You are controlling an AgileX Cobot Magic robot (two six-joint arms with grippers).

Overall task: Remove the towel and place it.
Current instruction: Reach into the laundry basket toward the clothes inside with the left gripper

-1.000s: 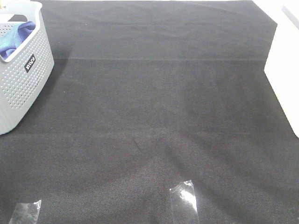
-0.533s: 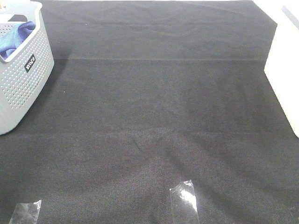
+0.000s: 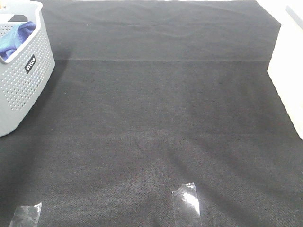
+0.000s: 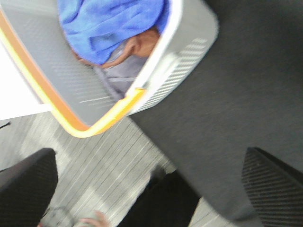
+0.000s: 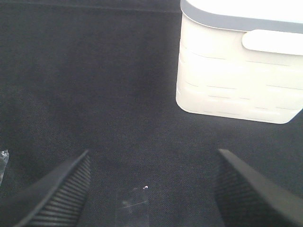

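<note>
While reaching for towel (image 4: pixel 113 23) bunched on top inside grey basket (image 3: pixel 23 90), bring left gripper (image 4: pixel 147 158), spread wide and empty, down past rim; pinch blue layer only, not orange cloth (image 4: pixel 142 43) beneath. Right gripper (image 5: pixel 154 158) parted, empty, over black table cloth (image 3: pixel 156 118).

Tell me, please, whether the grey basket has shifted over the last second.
No. The grey basket sits in the same spot on the black cloth, with its corner just as far from the tape strip as before.
</note>
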